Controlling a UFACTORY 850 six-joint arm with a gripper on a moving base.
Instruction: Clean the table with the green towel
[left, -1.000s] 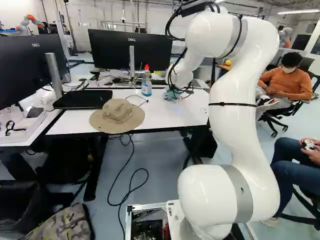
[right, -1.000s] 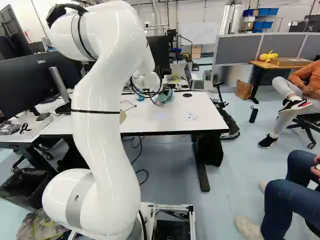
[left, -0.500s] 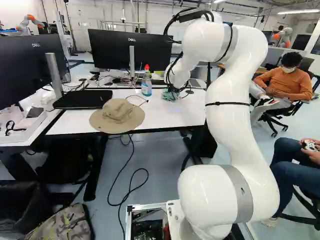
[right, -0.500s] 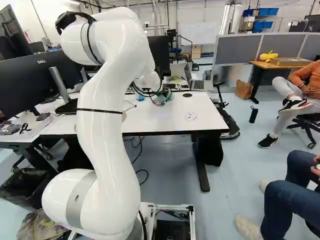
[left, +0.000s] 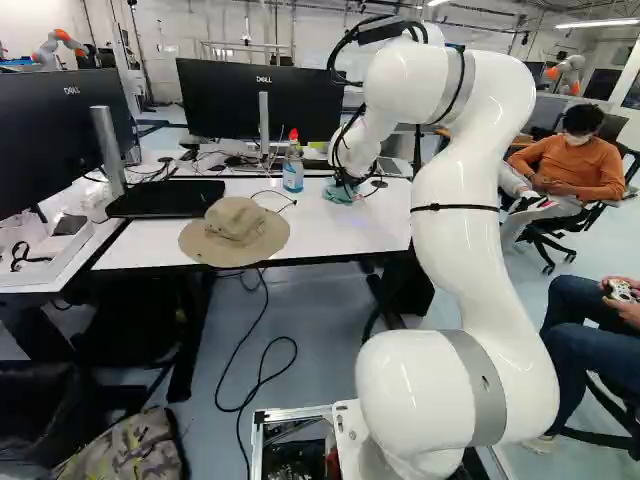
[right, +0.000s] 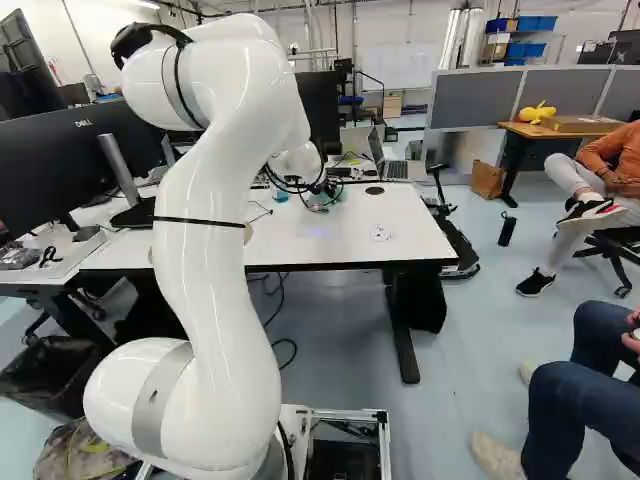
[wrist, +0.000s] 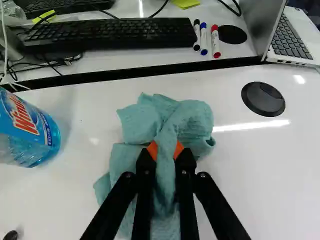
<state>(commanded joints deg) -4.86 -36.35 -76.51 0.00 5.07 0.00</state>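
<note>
Counting along now: spotting one green towel (wrist: 192, 120), one spray bottle (wrist: 47, 145), one hat (left: 236, 228). Over to the two big black monitors (left: 215, 100), on to two desk keyboards (wrist: 110, 37) and two laptops. Now to the markers (wrist: 215, 44), and make it three! Adding two round black caps (wrist: 262, 99), two yellow notes (wrist: 186, 3) and, further back, one yellow toy (right: 537, 112).

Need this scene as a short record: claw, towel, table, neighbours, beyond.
claw: shut on a fold of the towel
towel: bunched, blue-green, on the table
table: white top
bottle: upright, beside towel
hat: tan, by table's near edge
beyond the seam: black keyboard, three markers, open laptop
</note>
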